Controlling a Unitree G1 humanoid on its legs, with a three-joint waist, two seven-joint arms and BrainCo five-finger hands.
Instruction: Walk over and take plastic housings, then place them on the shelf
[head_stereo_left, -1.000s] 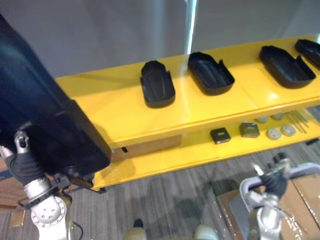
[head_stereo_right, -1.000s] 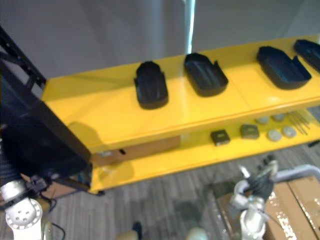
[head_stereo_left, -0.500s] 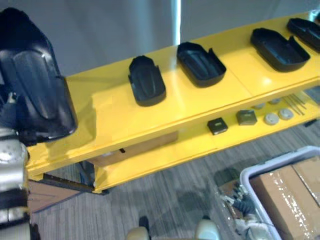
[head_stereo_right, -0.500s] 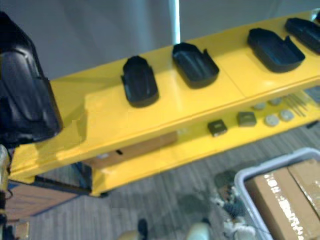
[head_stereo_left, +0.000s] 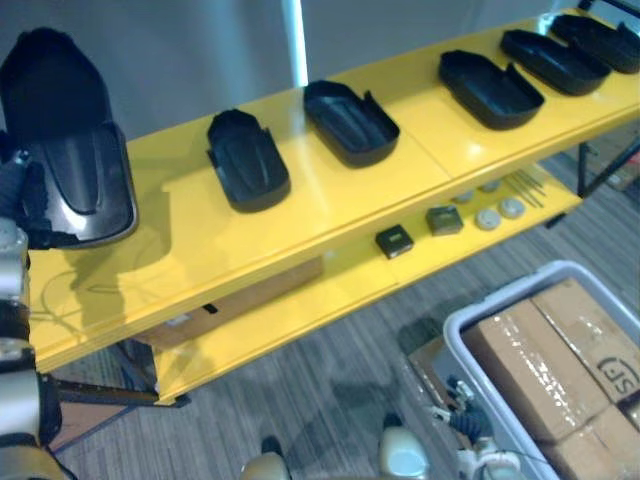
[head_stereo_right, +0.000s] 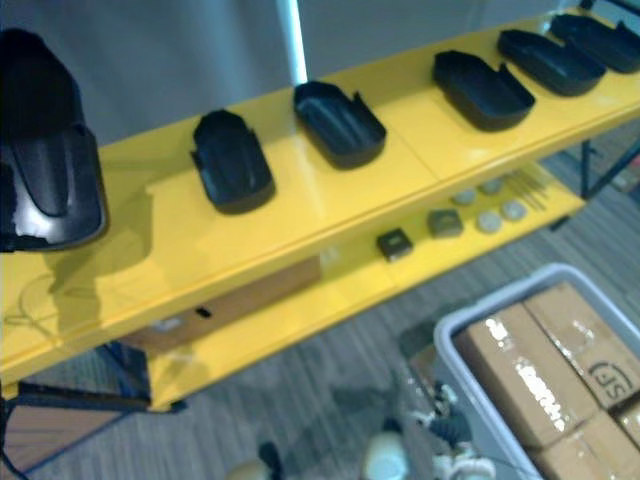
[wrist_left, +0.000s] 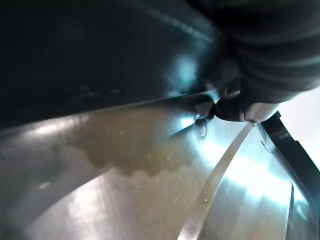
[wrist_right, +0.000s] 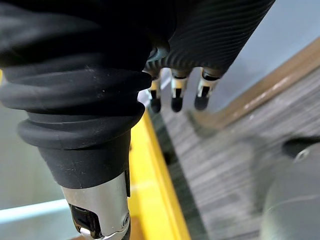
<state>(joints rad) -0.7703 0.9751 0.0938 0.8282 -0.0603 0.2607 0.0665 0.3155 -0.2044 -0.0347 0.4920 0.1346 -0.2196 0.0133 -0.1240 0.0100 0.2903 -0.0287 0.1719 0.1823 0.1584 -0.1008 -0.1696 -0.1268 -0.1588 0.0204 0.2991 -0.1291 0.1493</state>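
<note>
A black plastic housing (head_stereo_left: 70, 150) hangs over the left end of the yellow top shelf (head_stereo_left: 330, 215), hollow side down, and throws a shadow on the board. My left hand (head_stereo_left: 15, 195) grips its near left edge. In the left wrist view its glossy black wall (wrist_left: 100, 45) lies right against the hand's cover. Several more black housings (head_stereo_left: 247, 160) (head_stereo_left: 350, 122) (head_stereo_left: 490, 88) lie in a row along the shelf to the right. My right hand (wrist_right: 175, 92) hangs low by the floor with relaxed fingers, holding nothing.
The lower shelf (head_stereo_left: 300, 310) carries small dark blocks (head_stereo_left: 395, 240), round grey discs (head_stereo_left: 490, 215) and a cardboard box (head_stereo_left: 240, 295). A white bin (head_stereo_left: 470, 330) holding cardboard boxes (head_stereo_left: 545, 350) stands on the grey floor at lower right.
The camera has shifted. The held housing has gone from close by my left side up and out over the shelf's left end. My right hand has dropped low.
</note>
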